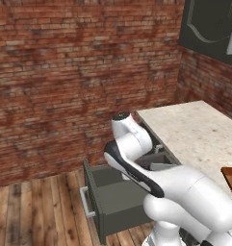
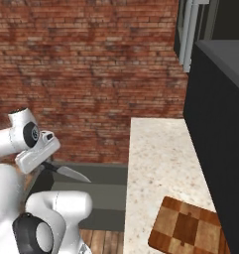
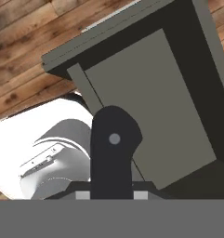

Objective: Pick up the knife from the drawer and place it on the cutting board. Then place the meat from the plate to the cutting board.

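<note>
— Inspector: Surface and room?

— Operator: I see a pale speckled counter (image 2: 160,158) against red brick walls (image 1: 79,72), plank floor (image 1: 35,206) below. The drawer (image 1: 112,199) stands open. The cutting board (image 2: 188,225) lies on the counter.

— Inspector: Jaws?

— Operator: My gripper (image 3: 112,153) is clamped on the knife (image 2: 71,173), above the drawer.

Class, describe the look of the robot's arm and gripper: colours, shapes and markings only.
The arm is glossy white with rounded, bulbous segments, dark joint caps and a black band along one link. The gripper hangs from a boxy white hand and has small dark fingers. No cables or lettering are visible.
</note>
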Robot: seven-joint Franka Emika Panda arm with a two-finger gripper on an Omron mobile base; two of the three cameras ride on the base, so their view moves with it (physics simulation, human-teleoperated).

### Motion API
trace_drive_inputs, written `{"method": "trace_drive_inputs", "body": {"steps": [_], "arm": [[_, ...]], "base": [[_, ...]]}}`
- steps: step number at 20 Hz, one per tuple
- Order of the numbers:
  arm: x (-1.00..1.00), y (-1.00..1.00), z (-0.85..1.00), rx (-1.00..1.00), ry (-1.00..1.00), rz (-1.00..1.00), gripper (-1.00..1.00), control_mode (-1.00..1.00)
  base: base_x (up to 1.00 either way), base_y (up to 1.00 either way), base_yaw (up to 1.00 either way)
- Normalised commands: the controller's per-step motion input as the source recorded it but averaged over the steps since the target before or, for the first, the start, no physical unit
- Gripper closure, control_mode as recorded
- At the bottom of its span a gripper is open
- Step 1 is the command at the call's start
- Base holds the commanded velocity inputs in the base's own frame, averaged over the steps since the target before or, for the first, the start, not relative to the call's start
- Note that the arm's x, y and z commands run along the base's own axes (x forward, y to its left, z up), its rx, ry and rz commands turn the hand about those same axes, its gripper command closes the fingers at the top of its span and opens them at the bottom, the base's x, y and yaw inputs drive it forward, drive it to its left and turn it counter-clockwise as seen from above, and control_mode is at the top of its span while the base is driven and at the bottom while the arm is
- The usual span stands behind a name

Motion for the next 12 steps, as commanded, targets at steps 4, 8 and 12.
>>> {"method": "trace_drive_inputs", "body": {"steps": [4,8,12], "arm": [[-0.12,0.00,0.56,0.00,-0.08,0.00,1.00,-1.00],[0.00,0.00,0.42,0.00,0.00,-0.01,1.00,-1.00],[-0.18,0.00,0.36,0.00,0.00,-0.04,1.00,-1.00]], "base": [[0.00,0.00,0.00],[0.00,0.00,0.00],[0.00,0.00,0.00]]}}
